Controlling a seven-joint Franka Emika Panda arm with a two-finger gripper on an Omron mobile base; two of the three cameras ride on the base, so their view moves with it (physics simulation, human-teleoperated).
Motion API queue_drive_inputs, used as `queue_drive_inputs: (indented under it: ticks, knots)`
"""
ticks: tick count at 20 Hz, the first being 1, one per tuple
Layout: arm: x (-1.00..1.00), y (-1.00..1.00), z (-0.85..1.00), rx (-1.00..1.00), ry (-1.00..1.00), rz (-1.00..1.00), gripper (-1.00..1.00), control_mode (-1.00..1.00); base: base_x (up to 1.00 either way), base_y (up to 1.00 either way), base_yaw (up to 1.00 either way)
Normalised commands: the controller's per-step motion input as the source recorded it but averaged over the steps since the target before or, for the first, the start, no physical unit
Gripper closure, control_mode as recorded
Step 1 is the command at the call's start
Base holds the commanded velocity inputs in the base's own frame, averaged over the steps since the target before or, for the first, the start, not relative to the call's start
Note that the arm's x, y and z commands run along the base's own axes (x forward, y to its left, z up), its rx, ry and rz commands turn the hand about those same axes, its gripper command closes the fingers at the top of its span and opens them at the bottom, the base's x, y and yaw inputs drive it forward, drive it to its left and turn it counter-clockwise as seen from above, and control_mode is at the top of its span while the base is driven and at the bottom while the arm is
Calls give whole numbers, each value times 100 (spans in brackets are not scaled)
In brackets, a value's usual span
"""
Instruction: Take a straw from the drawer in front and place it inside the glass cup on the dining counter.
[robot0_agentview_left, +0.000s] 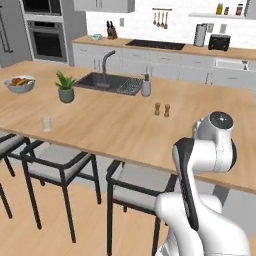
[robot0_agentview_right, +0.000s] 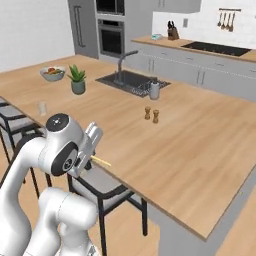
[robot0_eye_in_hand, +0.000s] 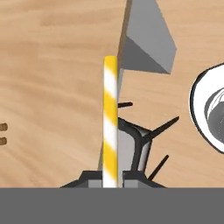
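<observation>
With the straw (robot0_eye_in_hand: 110, 122) already pinched between the closed fingers, you are in the carry step, not the pick. In the hand view it runs straight up from the gripper (robot0_eye_in_hand: 110, 183), yellow with pale bands, clamped near its lower end. In the right base view the straw (robot0_agentview_right: 101, 161) pokes out of the gripper (robot0_agentview_right: 91, 156) as a thin yellow sliver, held well above counter height, just off the near edge of the counter (robot0_agentview_right: 190, 150) and above a stool (robot0_agentview_right: 107, 192).

The cup (robot0_agentview_left: 46, 123) stands on the counter (robot0_agentview_left: 115, 125) near its near edge, well apart from the gripper and off to the arm's left; the plant (robot0_agentview_left: 65, 87) is beyond it and the fruit bowl (robot0_agentview_left: 20, 84) farther left. From the right base view the cup (robot0_agentview_right: 42, 108) sits in the same spot, upright and seemingly empty.

Your next move, as I judge it, calls for keeping the hand above counter height, carrying it left to the cup, and turning the wrist so the straw points down over the mouth. The opening is narrow and the glass looks light, so come in from above and centred, and only let go once the tip is inside the rim. Clipping the rim could tip the cup.
</observation>
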Motion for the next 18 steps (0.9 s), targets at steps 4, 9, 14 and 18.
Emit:
queue_drive_inputs:
  ticks: [4,9,14,18]
  knots:
    - [0,0,0,0,0,0,100,100,37,100,-35]
    - [0,0,0,0,0,0,100,100,6,100,-30]
    - [0,0,0,0,0,0,100,100,0,100,-21]
    - [0,0,0,0,0,0,100,100,0,100,-15]
